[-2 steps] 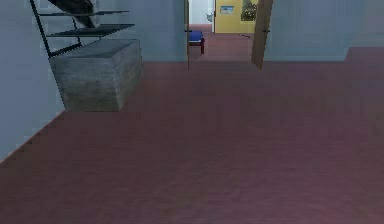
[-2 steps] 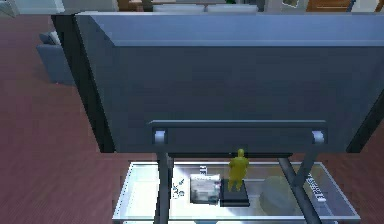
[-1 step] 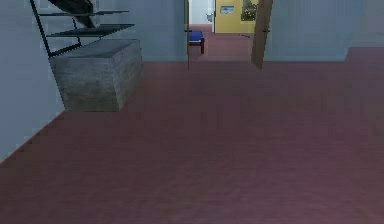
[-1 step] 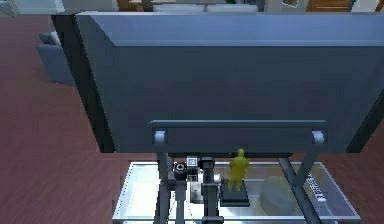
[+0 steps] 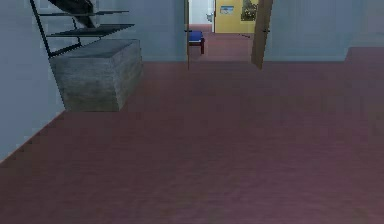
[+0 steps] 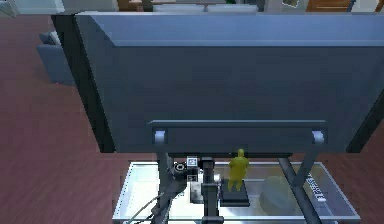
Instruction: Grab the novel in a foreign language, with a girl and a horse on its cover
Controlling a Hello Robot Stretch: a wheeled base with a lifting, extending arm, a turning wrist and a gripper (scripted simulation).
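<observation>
Television hides room behind; shelf cut by top edge; whether hand holds anything, unclear.

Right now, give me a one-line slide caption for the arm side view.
Robot arm reaching out at a pale table with a small yellow figurine, below the back of a large dark television.

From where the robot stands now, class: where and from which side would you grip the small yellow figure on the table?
Around its middle: the yellow figure stands upright and slim on the table. Come in level from the near side, I'd judge, because the television stands close behind it.
</observation>
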